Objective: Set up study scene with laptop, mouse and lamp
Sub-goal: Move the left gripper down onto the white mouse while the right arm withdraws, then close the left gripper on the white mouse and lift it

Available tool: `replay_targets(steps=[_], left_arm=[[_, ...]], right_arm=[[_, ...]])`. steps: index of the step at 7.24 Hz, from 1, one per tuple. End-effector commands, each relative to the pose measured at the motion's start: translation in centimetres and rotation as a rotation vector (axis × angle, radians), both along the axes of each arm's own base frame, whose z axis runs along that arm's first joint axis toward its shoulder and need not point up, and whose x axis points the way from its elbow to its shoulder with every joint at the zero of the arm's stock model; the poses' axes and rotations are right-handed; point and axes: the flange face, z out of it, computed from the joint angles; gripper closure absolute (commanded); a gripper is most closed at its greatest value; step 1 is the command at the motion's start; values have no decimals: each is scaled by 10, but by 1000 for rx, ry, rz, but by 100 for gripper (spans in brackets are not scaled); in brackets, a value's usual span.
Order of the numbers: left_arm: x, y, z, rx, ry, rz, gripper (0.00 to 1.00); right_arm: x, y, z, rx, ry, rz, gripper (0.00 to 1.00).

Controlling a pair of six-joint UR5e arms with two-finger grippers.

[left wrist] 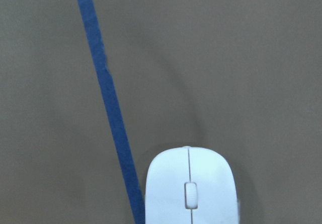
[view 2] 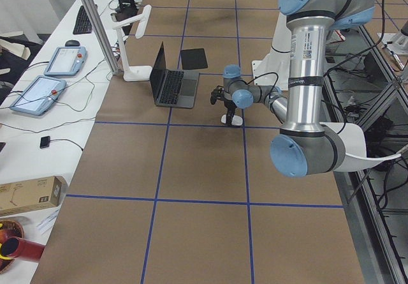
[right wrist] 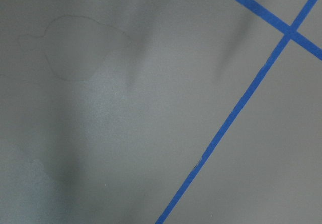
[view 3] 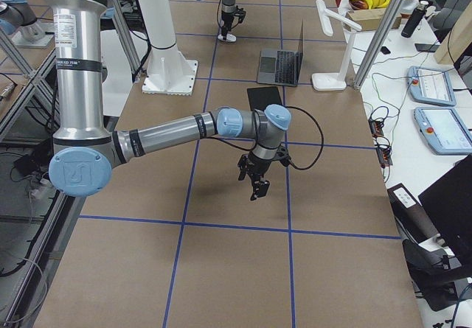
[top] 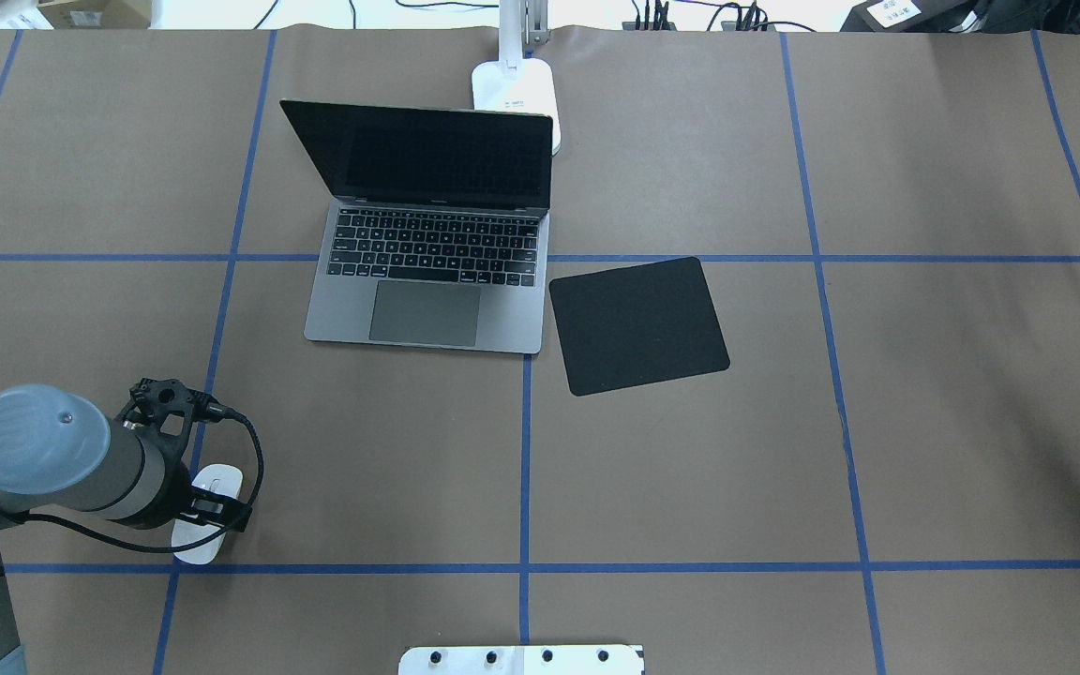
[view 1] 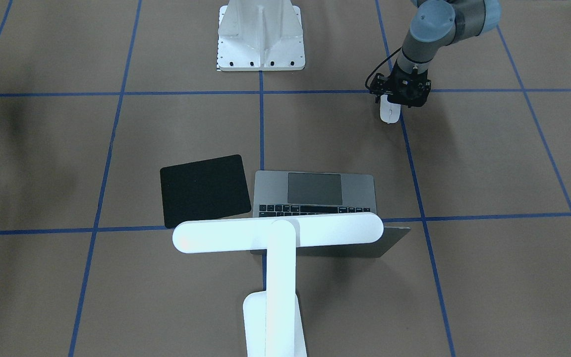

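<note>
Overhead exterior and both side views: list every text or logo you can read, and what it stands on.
"UR" emblem, faint: on the blue joint cap of the near right arm.
Vertical print on the left arm's silver tube: too small to read.
Laptop key legends: too small to read.
White labels past the table's far edge: blurred.
Mouse: no text.

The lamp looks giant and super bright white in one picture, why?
Exterior front-facing view: the lamp stands closest to that camera, so it looks huge, washes out to flat white, and covers part of the laptop. Overhead exterior view: it sits at the far edge, small and mostly cropped.
</note>
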Motion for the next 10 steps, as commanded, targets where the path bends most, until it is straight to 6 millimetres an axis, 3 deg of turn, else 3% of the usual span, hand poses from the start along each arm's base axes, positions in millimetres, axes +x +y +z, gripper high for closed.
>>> replay_targets(steps=[1, 3, 4, 6, 7, 8, 9, 10], left_arm=[[3, 4, 0, -9, -1, -8, 32], [3, 4, 1, -14, -4, -11, 73], [2, 3, -2, -13, 2, -13, 84], [-3, 9, -38, -34, 73, 23, 86], [-11, 1, -53, -44, 89, 12, 86], [-1, -20, -93, -36, 104, -18, 87], [9, -45, -148, -35, 102, -53, 87], [21, -63, -199, -40, 86, -73, 87]], right_arm=[[3, 0, 0, 0, 0, 4, 0], [4, 0, 0, -1, -1, 6, 0], [5, -1, 0, 0, -1, 9, 0], [9, -3, -2, 0, -3, 18, 0], [8, -3, -3, -5, -22, 21, 0], [15, -4, -3, -5, -28, 39, 0], [31, -4, 3, -12, -44, 53, 0], [53, -6, 20, -22, -79, 55, 0]])
